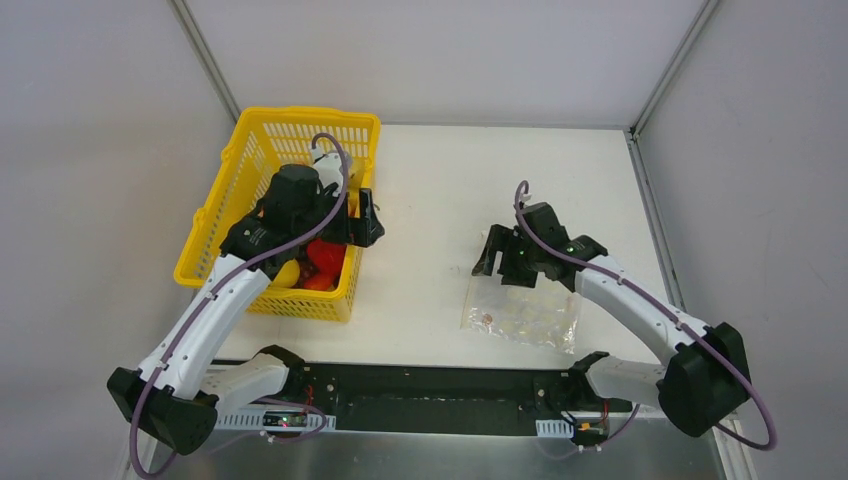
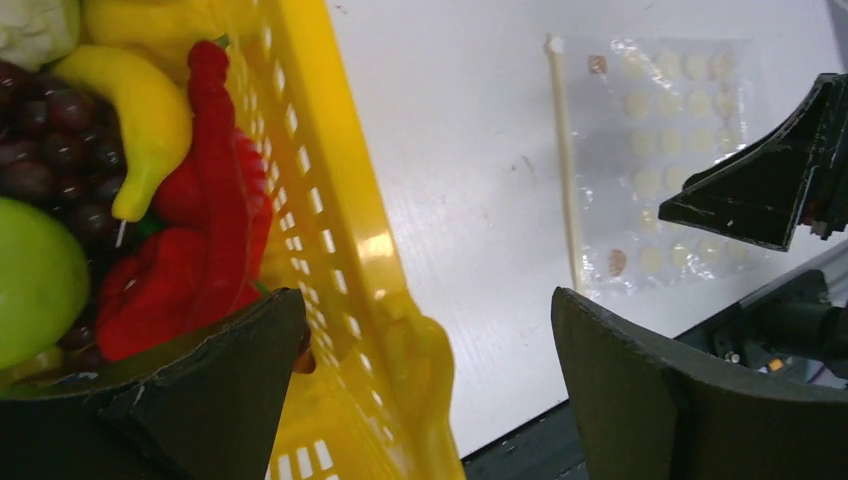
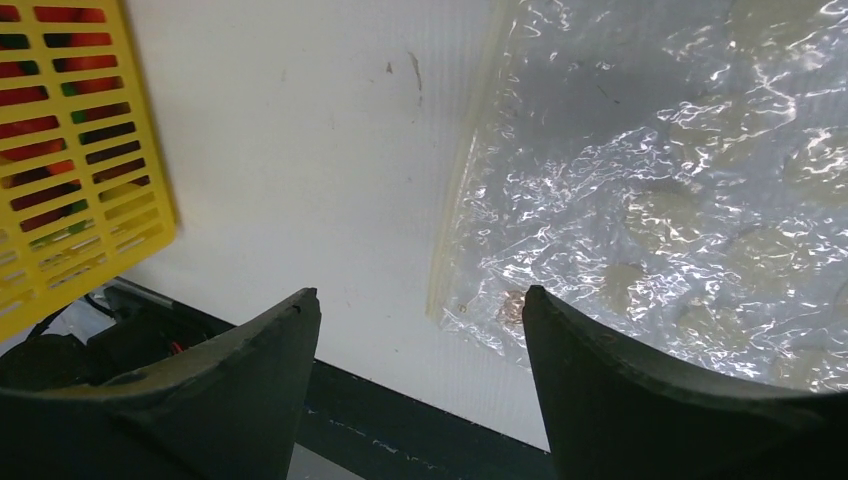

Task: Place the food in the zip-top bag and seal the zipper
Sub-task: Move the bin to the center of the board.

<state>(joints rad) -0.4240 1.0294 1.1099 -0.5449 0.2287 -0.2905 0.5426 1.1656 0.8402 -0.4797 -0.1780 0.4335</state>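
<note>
The food lies piled in a yellow basket (image 1: pixel 300 115): a banana (image 2: pixel 150 110), a red pepper (image 2: pixel 160 285), dark grapes (image 2: pixel 50 150) and a green apple (image 2: pixel 35 275). My left gripper (image 2: pixel 428 300) hangs open over the basket's right wall, one finger above the food and the other outside the basket; it holds nothing. The zip-top bag (image 1: pixel 525 315) lies flat on the white table, its zipper (image 2: pixel 565 160) along the edge facing the basket. My right gripper (image 3: pixel 420 292) stands open above the zipper's middle and holds nothing. From above, both grippers (image 1: pixel 365 218) (image 1: pixel 500 255) show.
The yellow basket's side wall (image 3: pixel 80 150) stands left of the bag, with a strip of bare white table (image 1: pixel 420 240) between them. A black mounting rail (image 1: pixel 430 395) runs along the near table edge. Grey walls enclose the back and sides.
</note>
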